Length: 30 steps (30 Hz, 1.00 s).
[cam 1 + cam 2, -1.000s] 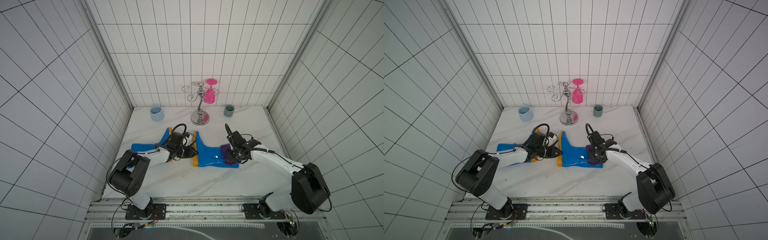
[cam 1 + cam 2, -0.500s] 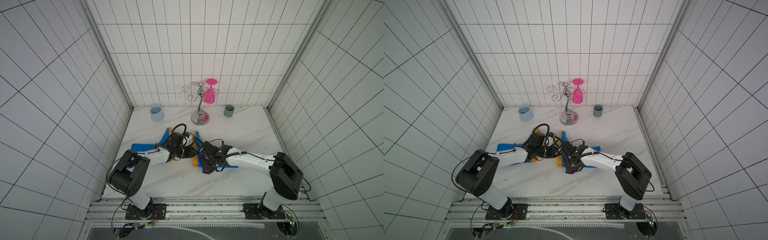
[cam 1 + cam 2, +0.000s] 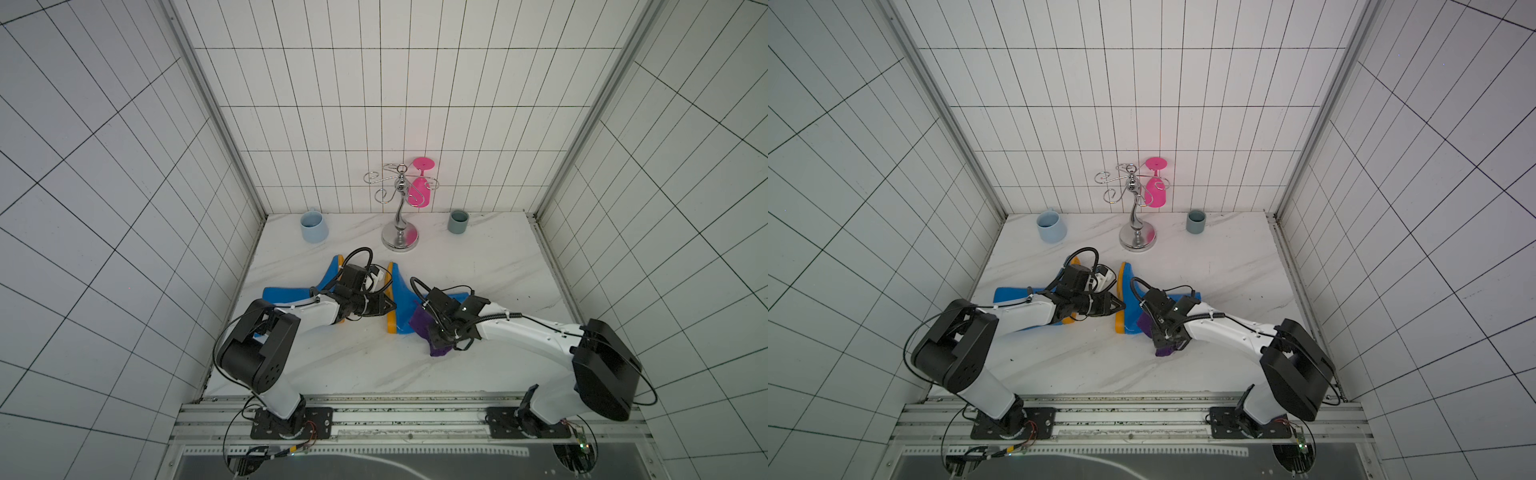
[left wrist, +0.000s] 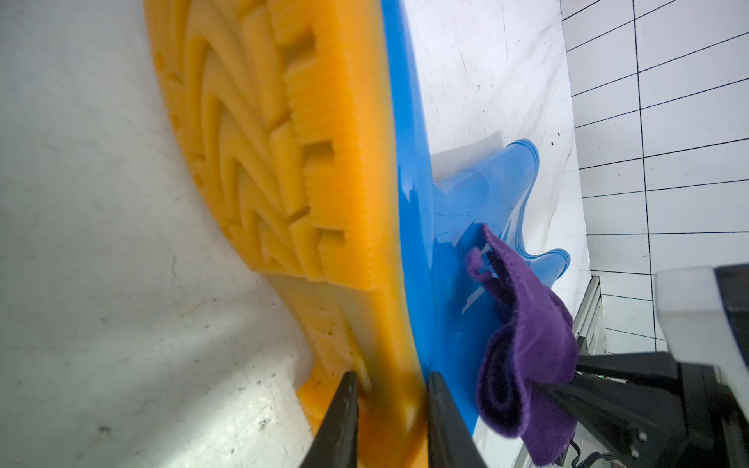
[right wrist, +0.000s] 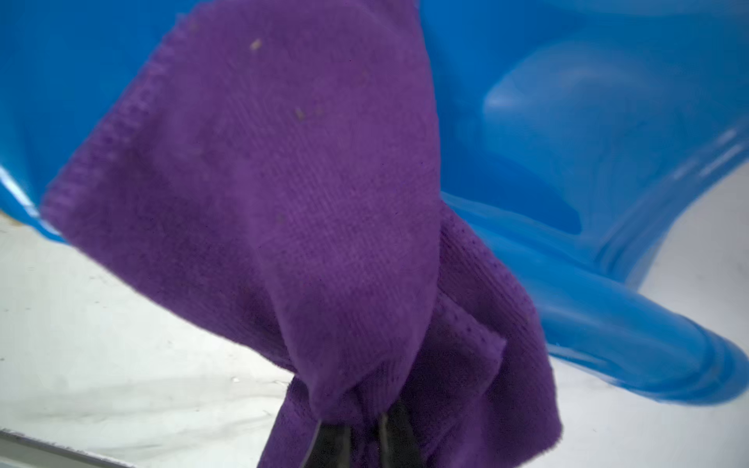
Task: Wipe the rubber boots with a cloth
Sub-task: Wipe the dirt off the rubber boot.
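While left gripper is clamped on the orange sole of centre boot, boot on its side mid marble table, right gripper pinched tight on purple cloth, cloth against blue shaft, second boot partly under left arm.

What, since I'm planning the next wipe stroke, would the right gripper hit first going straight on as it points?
The right gripper, shut on the purple cloth, would likely press that cloth onto the blue boot just ahead; depth is unclear.
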Each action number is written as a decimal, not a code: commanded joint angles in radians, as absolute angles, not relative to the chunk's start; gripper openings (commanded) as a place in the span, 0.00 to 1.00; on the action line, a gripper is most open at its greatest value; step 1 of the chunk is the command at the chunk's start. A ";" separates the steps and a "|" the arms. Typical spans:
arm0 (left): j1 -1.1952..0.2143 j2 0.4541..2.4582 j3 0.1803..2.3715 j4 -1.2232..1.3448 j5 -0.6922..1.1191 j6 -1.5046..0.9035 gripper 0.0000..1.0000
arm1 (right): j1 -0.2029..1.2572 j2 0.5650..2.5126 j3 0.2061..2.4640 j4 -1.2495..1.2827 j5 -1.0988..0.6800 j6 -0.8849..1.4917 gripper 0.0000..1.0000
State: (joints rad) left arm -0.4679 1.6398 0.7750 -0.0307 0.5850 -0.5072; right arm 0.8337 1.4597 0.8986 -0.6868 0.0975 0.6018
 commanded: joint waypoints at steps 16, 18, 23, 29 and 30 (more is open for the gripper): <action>-0.474 1.724 0.751 -0.097 0.557 -0.492 0.06 | 0.595 1.235 0.908 -0.715 0.152 0.584 0.00; -0.474 1.725 0.753 -0.095 0.559 -0.491 0.07 | 0.616 1.247 0.955 -0.665 0.124 0.564 0.00; -0.475 1.738 0.759 -0.092 0.566 -0.485 0.06 | 0.684 1.310 1.021 -0.548 0.062 0.543 0.00; -0.475 1.740 0.770 -0.104 0.565 -0.470 0.06 | 0.755 1.443 1.010 -0.386 -0.009 0.538 0.00; -0.475 1.740 0.771 -0.105 0.565 -0.468 0.06 | 0.764 1.467 1.016 -0.373 -0.018 0.533 0.00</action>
